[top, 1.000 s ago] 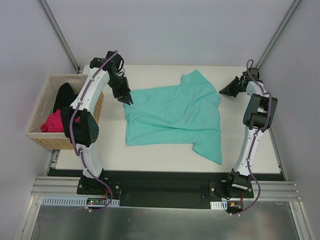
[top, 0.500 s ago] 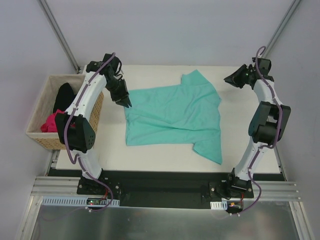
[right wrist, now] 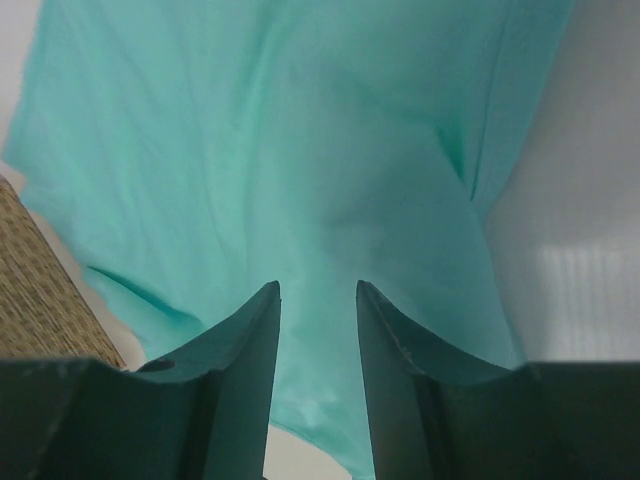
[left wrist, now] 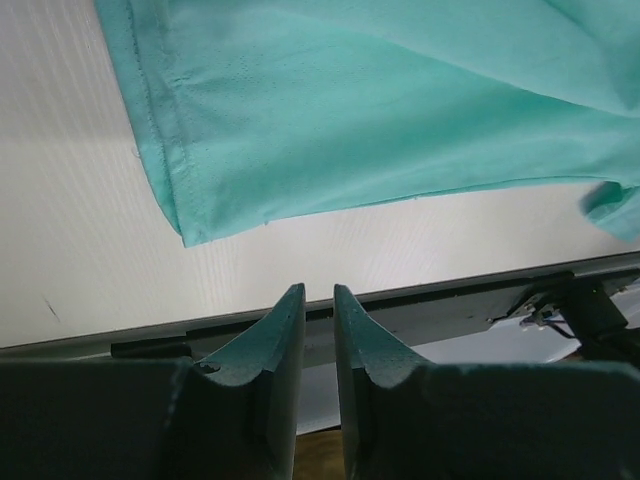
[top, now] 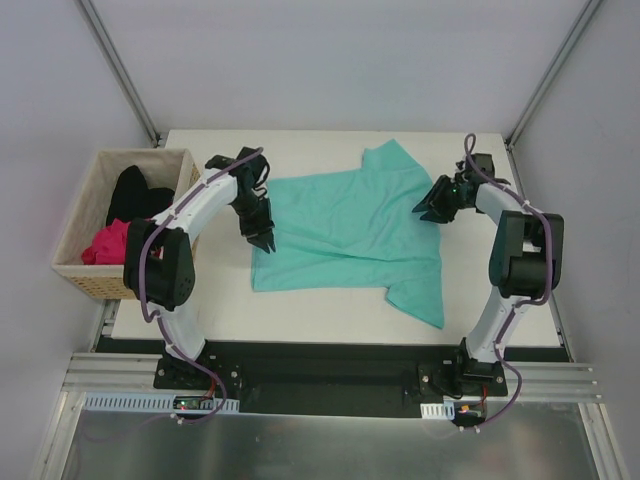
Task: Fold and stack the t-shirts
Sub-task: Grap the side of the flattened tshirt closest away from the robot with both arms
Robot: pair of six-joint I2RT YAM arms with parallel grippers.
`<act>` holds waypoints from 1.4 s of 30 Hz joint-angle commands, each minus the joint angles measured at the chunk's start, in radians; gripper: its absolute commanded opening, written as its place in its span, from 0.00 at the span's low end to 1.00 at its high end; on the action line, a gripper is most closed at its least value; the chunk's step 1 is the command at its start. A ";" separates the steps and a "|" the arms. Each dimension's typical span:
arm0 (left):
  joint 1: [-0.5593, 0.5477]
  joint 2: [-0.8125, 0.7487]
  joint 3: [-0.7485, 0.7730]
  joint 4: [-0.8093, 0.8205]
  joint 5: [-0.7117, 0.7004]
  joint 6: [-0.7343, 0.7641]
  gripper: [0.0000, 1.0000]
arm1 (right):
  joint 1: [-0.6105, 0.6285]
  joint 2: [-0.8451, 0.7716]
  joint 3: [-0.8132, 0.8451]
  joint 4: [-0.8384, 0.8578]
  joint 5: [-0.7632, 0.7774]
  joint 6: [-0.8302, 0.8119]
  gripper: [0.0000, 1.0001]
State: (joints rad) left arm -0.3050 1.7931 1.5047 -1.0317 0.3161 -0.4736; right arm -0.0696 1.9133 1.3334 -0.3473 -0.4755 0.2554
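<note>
A teal t-shirt (top: 345,230) lies spread flat on the white table (top: 300,310), with some wrinkles. My left gripper (top: 268,241) hovers at the shirt's left hem. In the left wrist view its jaws (left wrist: 319,294) stand a narrow gap apart with nothing between them, and the shirt's hem corner (left wrist: 200,150) lies just ahead. My right gripper (top: 424,207) is at the shirt's right edge by the upper sleeve. In the right wrist view it (right wrist: 318,290) is open over the teal cloth (right wrist: 300,150), holding nothing. A pink t-shirt (top: 105,243) and a black t-shirt (top: 130,192) sit in the basket.
A wicker basket (top: 75,268) stands off the table's left side and also shows in the right wrist view (right wrist: 40,290). The table's near edge and a metal rail (left wrist: 450,300) run just past the left gripper's fingertips. Grey walls close in the back and sides.
My left gripper has moved from the shirt's far left corner down along its left hem. My right gripper has swung in from the far right corner to the shirt's edge, and its jaws have opened.
</note>
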 commanded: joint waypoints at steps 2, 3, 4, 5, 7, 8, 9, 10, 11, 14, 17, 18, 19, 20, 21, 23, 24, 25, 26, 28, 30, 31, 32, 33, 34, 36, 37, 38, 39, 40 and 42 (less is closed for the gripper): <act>-0.013 -0.030 -0.101 0.067 -0.063 -0.042 0.18 | 0.088 -0.129 -0.065 -0.047 0.086 -0.074 0.41; -0.013 -0.043 -0.115 0.071 -0.072 -0.048 0.18 | 0.109 -0.141 -0.075 -0.058 0.113 -0.085 0.41; -0.013 -0.047 -0.129 0.076 -0.086 -0.054 0.18 | 0.119 -0.155 -0.088 -0.059 0.121 -0.091 0.42; -0.013 -0.054 -0.158 0.076 -0.092 -0.057 0.18 | 0.129 -0.186 -0.115 -0.062 0.132 -0.094 0.45; -0.013 -0.069 -0.188 0.076 -0.107 -0.071 0.18 | 0.158 -0.218 -0.140 -0.078 0.173 -0.114 0.59; -0.013 -0.075 -0.222 0.078 -0.114 -0.076 0.18 | 0.175 -0.246 -0.172 -0.079 0.184 -0.120 0.64; -0.013 -0.087 -0.239 0.078 -0.121 -0.080 0.18 | 0.182 -0.263 -0.193 -0.076 0.201 -0.123 0.70; -0.013 -0.095 -0.254 0.081 -0.124 -0.085 0.18 | 0.188 -0.278 -0.212 -0.075 0.212 -0.123 0.72; -0.013 -0.101 -0.280 0.084 -0.135 -0.088 0.17 | 0.195 -0.292 -0.230 -0.070 0.218 -0.123 0.73; -0.013 -0.126 -0.323 0.087 -0.152 -0.100 0.17 | 0.205 -0.350 -0.298 -0.055 0.251 -0.125 0.74; -0.013 -0.132 -0.348 0.088 -0.166 -0.108 0.17 | 0.206 -0.390 -0.339 -0.050 0.265 -0.122 0.75; -0.013 -0.132 -0.353 0.087 -0.173 -0.108 0.18 | 0.205 -0.396 -0.346 -0.053 0.270 -0.119 0.75; -0.013 -0.132 -0.357 0.088 -0.175 -0.112 0.18 | 0.205 -0.413 -0.356 -0.055 0.275 -0.117 0.75; -0.013 -0.135 -0.366 0.088 -0.178 -0.114 0.18 | 0.205 -0.421 -0.362 -0.055 0.278 -0.116 0.75; -0.013 -0.136 -0.371 0.088 -0.186 -0.122 0.17 | 0.205 -0.430 -0.367 -0.056 0.284 -0.116 0.75; -0.013 -0.135 -0.382 0.087 -0.193 -0.126 0.18 | 0.205 -0.453 -0.376 -0.065 0.287 -0.113 0.75; -0.013 -0.127 -0.385 0.088 -0.196 -0.125 0.18 | 0.203 -0.461 -0.376 -0.071 0.284 -0.111 0.75; -0.013 -0.123 -0.388 0.088 -0.196 -0.126 0.18 | 0.206 -0.474 -0.378 -0.076 0.282 -0.111 0.75; -0.013 -0.117 -0.394 0.090 -0.199 -0.126 0.17 | 0.206 -0.482 -0.379 -0.087 0.281 -0.110 0.74; -0.013 -0.101 -0.409 0.099 -0.201 -0.129 0.17 | 0.205 -0.503 -0.382 -0.093 0.279 -0.105 0.74; -0.013 -0.098 -0.423 0.116 -0.201 -0.132 0.17 | 0.208 -0.537 -0.390 -0.105 0.278 -0.104 0.74; -0.013 -0.097 -0.429 0.124 -0.196 -0.132 0.17 | 0.208 -0.548 -0.390 -0.108 0.281 -0.104 0.74; -0.013 -0.094 -0.435 0.137 -0.193 -0.132 0.17 | 0.212 -0.568 -0.393 -0.117 0.282 -0.102 0.74; -0.013 -0.083 -0.437 0.142 -0.193 -0.134 0.17 | 0.214 -0.573 -0.395 -0.119 0.282 -0.104 0.74; -0.013 -0.077 -0.437 0.147 -0.187 -0.132 0.17 | 0.214 -0.577 -0.396 -0.124 0.282 -0.100 0.74; -0.013 -0.058 -0.436 0.162 -0.183 -0.129 0.17 | 0.217 -0.582 -0.401 -0.131 0.273 -0.097 0.74; -0.013 -0.054 -0.433 0.163 -0.181 -0.128 0.17 | 0.215 -0.583 -0.402 -0.134 0.275 -0.093 0.74; -0.013 -0.049 -0.429 0.168 -0.178 -0.125 0.17 | 0.217 -0.586 -0.404 -0.136 0.270 -0.091 0.74; -0.013 -0.040 -0.426 0.171 -0.180 -0.122 0.17 | 0.221 -0.588 -0.402 -0.136 0.268 -0.087 0.74; -0.013 -0.034 -0.419 0.171 -0.180 -0.119 0.17 | 0.225 -0.586 -0.402 -0.139 0.268 -0.087 0.74; -0.013 -0.021 -0.408 0.173 -0.176 -0.111 0.17 | 0.231 -0.585 -0.396 -0.142 0.267 -0.085 0.74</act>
State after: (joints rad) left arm -0.3145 1.7504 1.0748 -0.8577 0.1459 -0.5880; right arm 0.1440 1.3548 0.9367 -0.4629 -0.2089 0.1558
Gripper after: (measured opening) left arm 0.170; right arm 0.740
